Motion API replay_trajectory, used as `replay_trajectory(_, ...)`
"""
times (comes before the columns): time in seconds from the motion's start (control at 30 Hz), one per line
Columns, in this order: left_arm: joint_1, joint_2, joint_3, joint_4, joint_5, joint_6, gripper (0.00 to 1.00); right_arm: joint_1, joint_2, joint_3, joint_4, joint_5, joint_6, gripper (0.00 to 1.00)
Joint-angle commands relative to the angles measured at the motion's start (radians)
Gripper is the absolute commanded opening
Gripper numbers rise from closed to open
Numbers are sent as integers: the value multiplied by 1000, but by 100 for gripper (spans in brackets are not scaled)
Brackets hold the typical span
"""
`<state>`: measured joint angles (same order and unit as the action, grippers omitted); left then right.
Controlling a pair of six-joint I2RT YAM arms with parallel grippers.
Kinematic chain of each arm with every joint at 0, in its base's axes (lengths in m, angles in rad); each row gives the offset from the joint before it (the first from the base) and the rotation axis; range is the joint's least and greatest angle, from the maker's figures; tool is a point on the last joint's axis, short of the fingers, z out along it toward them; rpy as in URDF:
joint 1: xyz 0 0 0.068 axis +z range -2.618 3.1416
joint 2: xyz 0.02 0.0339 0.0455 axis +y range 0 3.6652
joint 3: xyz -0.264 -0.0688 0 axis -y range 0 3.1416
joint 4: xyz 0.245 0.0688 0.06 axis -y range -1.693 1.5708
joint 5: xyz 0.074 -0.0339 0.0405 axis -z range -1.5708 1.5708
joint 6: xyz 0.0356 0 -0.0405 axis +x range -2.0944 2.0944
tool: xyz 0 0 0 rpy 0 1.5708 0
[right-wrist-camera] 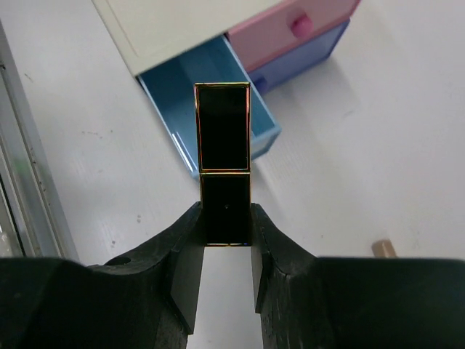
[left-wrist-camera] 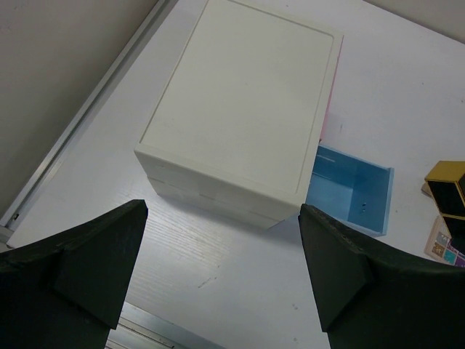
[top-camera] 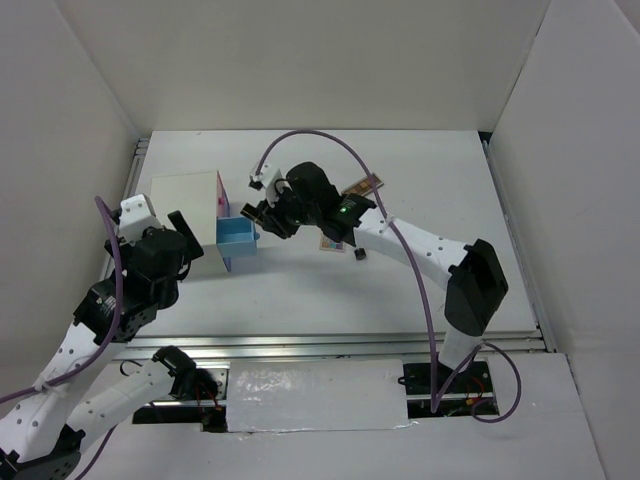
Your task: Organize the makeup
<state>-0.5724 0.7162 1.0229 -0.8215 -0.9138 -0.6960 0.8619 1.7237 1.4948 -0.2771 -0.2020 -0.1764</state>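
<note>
- Nearest the bases on the left, the left gripper (top-camera: 187,238) (left-wrist-camera: 221,269) hangs over the table (top-camera: 450,190) with its jaws spread wide and nothing between them. It sits just short of the white box (top-camera: 185,197) (left-wrist-camera: 240,109).
- Right of centre, a tiny black item (top-camera: 359,255), too small to make out, lies on the table. It is just beside a multicoloured palette (top-camera: 330,243) (left-wrist-camera: 443,247).
- At the box's right side, a blue drawer (top-camera: 238,238) (left-wrist-camera: 349,189) (right-wrist-camera: 167,102) stands pulled out, with nothing visible inside it.
- Just right of that drawer, the right gripper (top-camera: 262,212) (right-wrist-camera: 225,218) is clamped on the lower half of the black-gold tube (right-wrist-camera: 224,138) (left-wrist-camera: 447,185). The tube points away from the fingers, and in the wrist view its far end lies over the drawer's inside. How high it is above the drawer cannot be told.
- Beside the open drawer, a pink drawer (right-wrist-camera: 290,29) sits shut in the box.
- Farther back, a brown palette (top-camera: 363,187) lies on the table, partly hidden behind the right arm.
</note>
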Motion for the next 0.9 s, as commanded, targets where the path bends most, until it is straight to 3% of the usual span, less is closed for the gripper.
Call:
replay_trajectory(0.0,3,-3,6,38,-5,23,100,9,39,107,9,-118,-104,25)
replay_trajectory(0.2,3,-6,6,39,-7,24,99,34,158,252,-59,-114,-147,28)
replay_trajectory(0.47,3,-9,5,41,-8,26,99,37,212,254,-2,-145,-135,32)
replay_trajectory(0.57,3,-11,5,42,-5,27,99,37,214,252,-4,-139,-136,36)
replay_trajectory(0.63,3,-11,6,42,-3,29,100,38,212,243,1,-145,-141,44)
replay_trajectory(0.87,2,-17,5,41,-10,27,99,39,254,277,-17,-158,-135,52)
